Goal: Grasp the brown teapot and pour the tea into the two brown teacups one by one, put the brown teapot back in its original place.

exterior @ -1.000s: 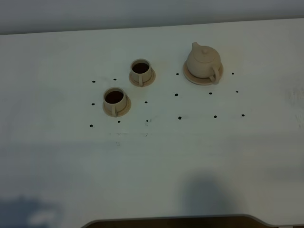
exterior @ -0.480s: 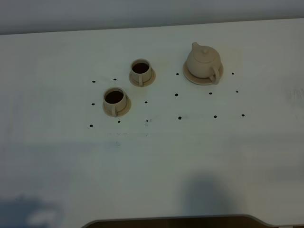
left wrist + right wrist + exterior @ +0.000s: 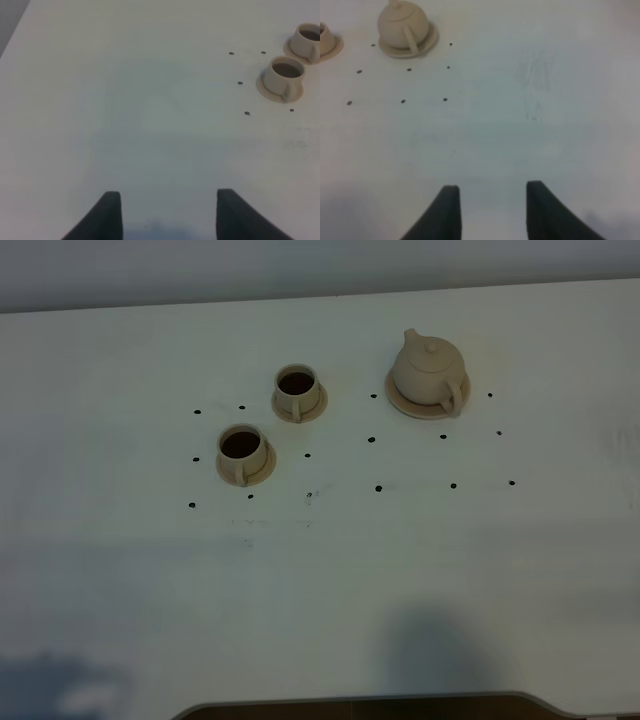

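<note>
The brown teapot [image 3: 428, 368] stands upright on its wide round saucer [image 3: 402, 400] at the back right of the white table; it also shows in the right wrist view [image 3: 402, 24]. Two brown teacups on small saucers hold dark tea: one further back [image 3: 296, 388], one nearer and left [image 3: 241, 449]. Both show in the left wrist view [image 3: 284, 76] [image 3: 307, 40]. My left gripper [image 3: 165, 212] is open and empty over bare table, well clear of the cups. My right gripper [image 3: 492, 210] is open and empty, far from the teapot. Neither gripper shows in the exterior view.
Small black dots [image 3: 377, 488] mark the white tabletop [image 3: 320, 570] around the cups and teapot. The table's near edge [image 3: 360, 702] runs along the bottom of the exterior view. The table's far edge [image 3: 300, 295] meets a grey wall.
</note>
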Tool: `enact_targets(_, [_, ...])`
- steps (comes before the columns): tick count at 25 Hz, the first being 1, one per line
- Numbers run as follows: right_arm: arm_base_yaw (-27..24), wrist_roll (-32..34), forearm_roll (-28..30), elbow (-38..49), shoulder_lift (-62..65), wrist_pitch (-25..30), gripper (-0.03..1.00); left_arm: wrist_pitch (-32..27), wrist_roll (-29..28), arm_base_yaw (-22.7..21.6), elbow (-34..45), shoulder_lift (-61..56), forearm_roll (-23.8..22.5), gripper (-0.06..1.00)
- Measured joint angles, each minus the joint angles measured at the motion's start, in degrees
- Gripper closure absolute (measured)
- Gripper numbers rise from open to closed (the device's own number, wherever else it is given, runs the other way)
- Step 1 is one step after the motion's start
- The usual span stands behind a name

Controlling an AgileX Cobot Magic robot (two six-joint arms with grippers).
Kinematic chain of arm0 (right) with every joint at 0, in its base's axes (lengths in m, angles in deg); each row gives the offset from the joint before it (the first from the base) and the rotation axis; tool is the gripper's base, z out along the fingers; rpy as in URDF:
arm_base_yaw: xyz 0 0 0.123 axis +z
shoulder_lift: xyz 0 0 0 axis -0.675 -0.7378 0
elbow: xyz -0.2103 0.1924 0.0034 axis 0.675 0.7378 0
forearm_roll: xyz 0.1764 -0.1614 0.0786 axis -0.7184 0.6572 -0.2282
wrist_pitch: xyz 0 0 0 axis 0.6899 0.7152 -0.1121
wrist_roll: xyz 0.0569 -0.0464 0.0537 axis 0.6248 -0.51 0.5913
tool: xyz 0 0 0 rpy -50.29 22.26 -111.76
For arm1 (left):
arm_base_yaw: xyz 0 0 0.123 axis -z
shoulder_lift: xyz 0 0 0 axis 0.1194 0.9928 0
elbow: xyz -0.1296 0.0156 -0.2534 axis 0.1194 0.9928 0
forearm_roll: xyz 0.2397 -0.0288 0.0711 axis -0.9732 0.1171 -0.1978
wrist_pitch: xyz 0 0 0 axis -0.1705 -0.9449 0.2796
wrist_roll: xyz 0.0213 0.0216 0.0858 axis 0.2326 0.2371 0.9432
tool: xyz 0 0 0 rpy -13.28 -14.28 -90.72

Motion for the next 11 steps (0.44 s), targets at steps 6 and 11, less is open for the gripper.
enact_targets(6, [0.00, 0.00, 0.00, 0.00, 0.00, 0.00, 0.64, 0.00, 0.00, 0.00, 0.00, 0.00, 0.00, 0.48])
enact_targets(11, [0.00, 0.00, 0.00, 0.00, 0.00, 0.00, 0.64, 0.00, 0.00, 0.00, 0.00, 0.00, 0.00, 0.48])
